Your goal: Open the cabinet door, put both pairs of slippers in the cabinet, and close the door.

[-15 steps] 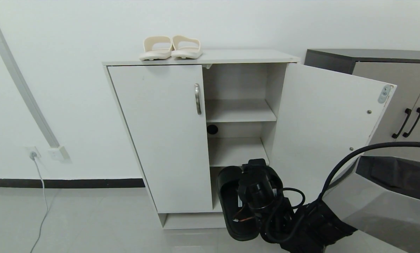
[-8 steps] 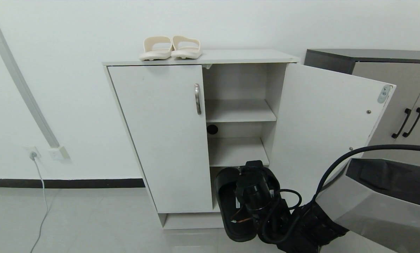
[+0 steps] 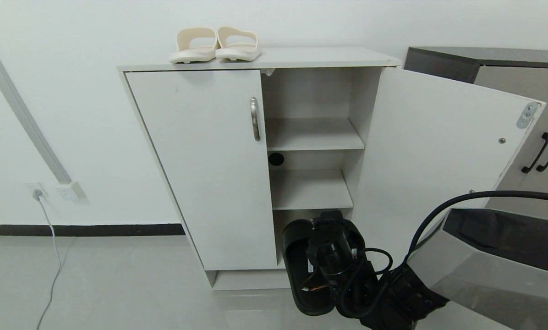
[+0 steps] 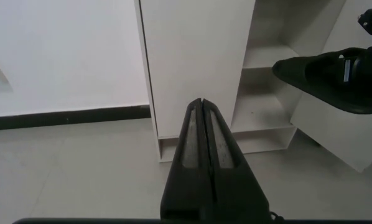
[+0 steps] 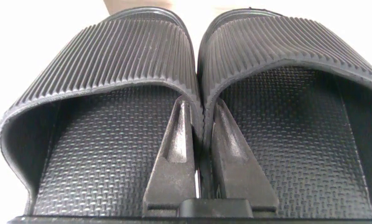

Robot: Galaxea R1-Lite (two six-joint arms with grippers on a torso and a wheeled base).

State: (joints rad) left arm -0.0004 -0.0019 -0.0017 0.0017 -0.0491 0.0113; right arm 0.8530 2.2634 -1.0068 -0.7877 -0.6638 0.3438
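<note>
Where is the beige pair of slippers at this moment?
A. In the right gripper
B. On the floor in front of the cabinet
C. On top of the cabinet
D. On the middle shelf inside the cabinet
C: the beige slippers lie side by side on top of the cabinet, above its closed left door.
</note>
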